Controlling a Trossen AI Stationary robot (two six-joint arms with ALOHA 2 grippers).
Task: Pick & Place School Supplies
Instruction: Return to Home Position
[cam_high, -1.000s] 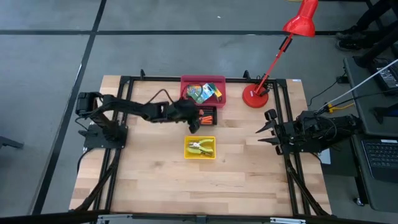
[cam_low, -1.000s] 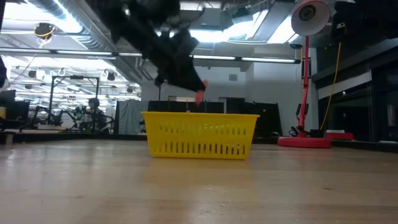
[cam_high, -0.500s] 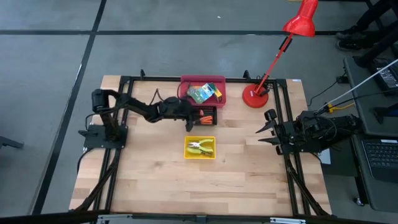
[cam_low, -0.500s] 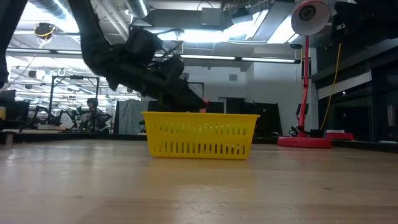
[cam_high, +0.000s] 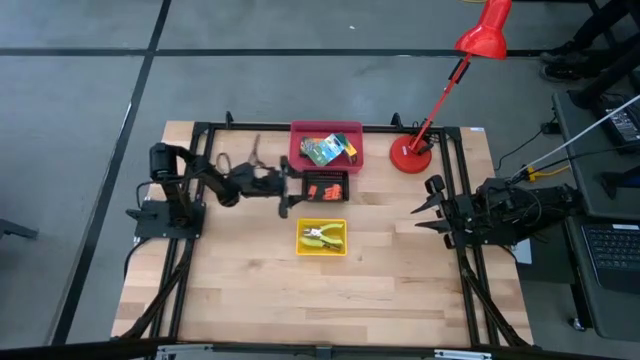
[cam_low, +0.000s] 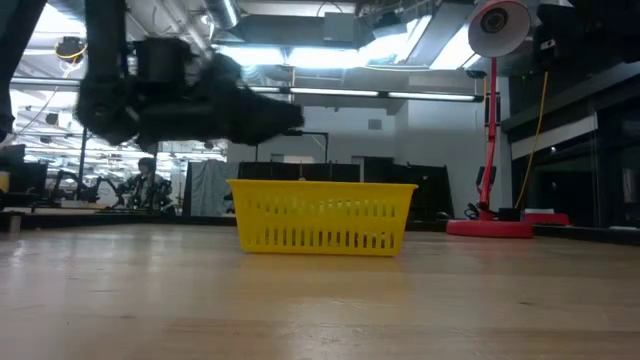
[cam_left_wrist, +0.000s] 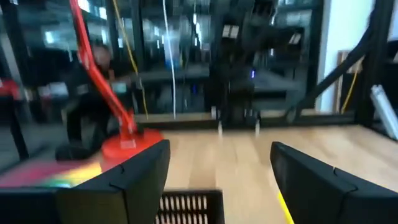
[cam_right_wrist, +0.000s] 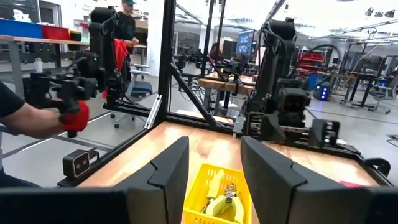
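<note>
My left gripper (cam_high: 291, 191) hangs open and level just left of the black tray (cam_high: 312, 178), with nothing between its fingers (cam_left_wrist: 134, 177). Small orange-red pieces (cam_high: 334, 190) lie in that tray. Yellow-and-green crayon boxes (cam_high: 322, 150) lie in the red tray (cam_high: 300, 140) behind it. Yellow-handled pliers (cam_high: 320, 236) lie in the yellow tray (cam_high: 303, 248), which in the low view (cam_low: 322, 215) stands in front of the gripper (cam_low: 292, 116). My right gripper (cam_high: 424, 206) waits open at the table's right edge, pointing level toward the yellow tray (cam_right_wrist: 214, 186).
A red desk lamp stands on its round base (cam_high: 411, 155) at the far right, its arm leaning out past the table. Black frame rails (cam_high: 205, 160) run along the table's sides. Bare wood (cam_high: 300, 300) stretches toward the near edge. Beyond the table a person's arm (cam_right_wrist: 28, 121) shows.
My left gripper has drawn back from over the black tray toward the table's left edge, tipped from pointing downward to level, and opened. The orange-red piece seen at its fingertips before is no longer there.
</note>
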